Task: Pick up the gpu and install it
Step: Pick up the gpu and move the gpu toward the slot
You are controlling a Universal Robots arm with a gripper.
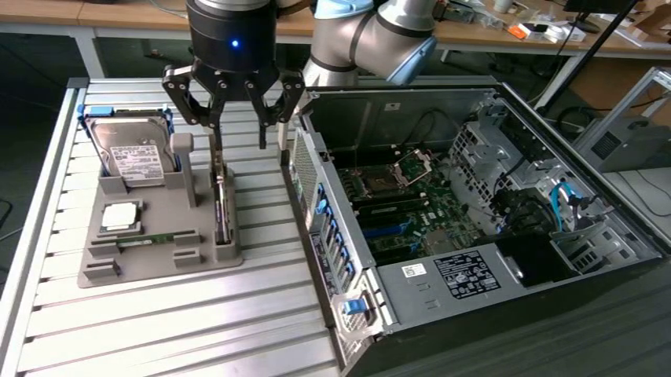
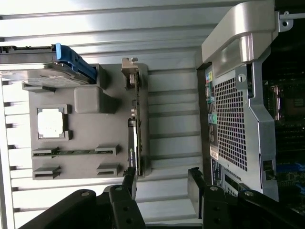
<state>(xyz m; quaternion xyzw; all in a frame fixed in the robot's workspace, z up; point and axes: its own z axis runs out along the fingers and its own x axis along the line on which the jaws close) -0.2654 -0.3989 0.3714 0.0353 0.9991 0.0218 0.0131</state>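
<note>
1. The gpu [image 1: 221,206] [image 2: 135,129] stands on its long edge in a slot of the grey holder [image 1: 157,263] [image 2: 88,138]. It sits on the holder's side nearest the computer case [image 1: 472,196] [image 2: 238,109] and is not installed.
2. It is a thin dark card. In the wrist view it appears edge-on as a narrow strip, with a silver bracket [image 2: 129,67] at one end.
3. The holder also carries a silver hard drive [image 1: 131,153] [image 2: 33,71] with a white label propped upright, a square processor chip [image 1: 121,216] [image 2: 51,122] lying flat, and a narrow green memory stick [image 1: 157,238] [image 2: 71,151] in its groove.
4. The gripper [image 1: 236,126] [image 2: 162,183] hangs above the gpu. Its fingers [image 2: 129,181] are spread wide and grasp nothing. In the wrist view one finger lies just beside the card's end, and the other is over the counter [image 1: 157,330] [image 2: 119,28] between holder and case.
5. The holder lies on the slatted metal counter, with the case just beside it on the exterior view's right.
6. The exterior view looks into the open case, where the motherboard [image 1: 409,204] and cables lie exposed. The wrist view gives the case's perforated rear panel and the card's thin profile.
</note>
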